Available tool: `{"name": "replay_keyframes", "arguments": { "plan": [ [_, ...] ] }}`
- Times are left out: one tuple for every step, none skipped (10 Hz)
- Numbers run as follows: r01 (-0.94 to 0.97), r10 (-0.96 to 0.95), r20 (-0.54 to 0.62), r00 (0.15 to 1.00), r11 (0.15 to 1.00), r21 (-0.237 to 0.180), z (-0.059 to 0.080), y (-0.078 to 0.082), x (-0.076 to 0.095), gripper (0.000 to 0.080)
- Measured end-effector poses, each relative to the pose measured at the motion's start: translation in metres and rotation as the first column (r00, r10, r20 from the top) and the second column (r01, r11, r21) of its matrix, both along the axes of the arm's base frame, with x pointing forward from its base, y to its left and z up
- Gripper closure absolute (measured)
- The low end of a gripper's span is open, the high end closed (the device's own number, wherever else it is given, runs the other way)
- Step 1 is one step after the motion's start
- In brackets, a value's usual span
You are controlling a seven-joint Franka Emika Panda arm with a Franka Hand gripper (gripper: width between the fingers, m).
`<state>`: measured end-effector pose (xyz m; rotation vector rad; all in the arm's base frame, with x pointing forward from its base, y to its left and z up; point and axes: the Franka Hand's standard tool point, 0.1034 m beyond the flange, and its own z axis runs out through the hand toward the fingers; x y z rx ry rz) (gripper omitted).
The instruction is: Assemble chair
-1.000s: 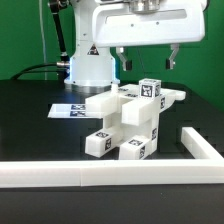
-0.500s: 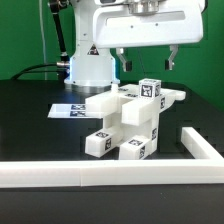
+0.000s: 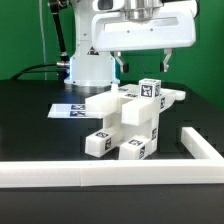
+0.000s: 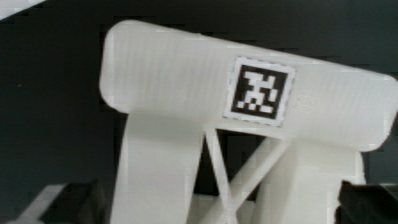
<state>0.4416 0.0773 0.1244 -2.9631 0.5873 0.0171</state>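
Note:
The white chair (image 3: pixel 125 115) lies tipped on the black table, its blocky legs and panels joined and carrying several black-and-white tags. My gripper (image 3: pixel 143 60) hangs open just above it, with one finger (image 3: pixel 118 62) on each side of the tagged cube (image 3: pixel 150 88) on top and nothing between them. In the wrist view a rounded white chair panel (image 4: pixel 178 80) with one tag (image 4: pixel 263 91) fills the frame, with slats running down from it. The dark fingertips (image 4: pixel 365 198) show only at the edges, apart from the chair.
The marker board (image 3: pixel 68 110) lies flat behind the chair on the exterior view's left. A long low white border rail (image 3: pixel 90 174) runs along the front and turns back at the right (image 3: pixel 202 146). The robot base (image 3: pixel 88 68) stands behind.
The gripper has shifted slightly toward the exterior view's left and a little lower over the chair. The jaws stay open and the chair has not moved.

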Motion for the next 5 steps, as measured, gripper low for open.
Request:
{"name": "replay_keyframes", "arguments": {
  "plan": [
    [0.0,0.0,0.002,1.0,1.0,0.001,-0.001,-0.001,-0.001,0.015],
    [0.014,-0.014,0.019,1.0,1.0,0.004,-0.006,-0.004,-0.006,0.015],
    [-0.005,0.005,0.019,1.0,1.0,-0.001,-0.011,-0.003,-0.018,0.015],
    [-0.034,0.034,0.022,0.999,0.999,-0.006,-0.016,-0.004,-0.023,0.015],
    [-0.05,0.051,0.027,0.998,0.999,-0.018,-0.021,-0.004,-0.026,0.015]
  ]
}}
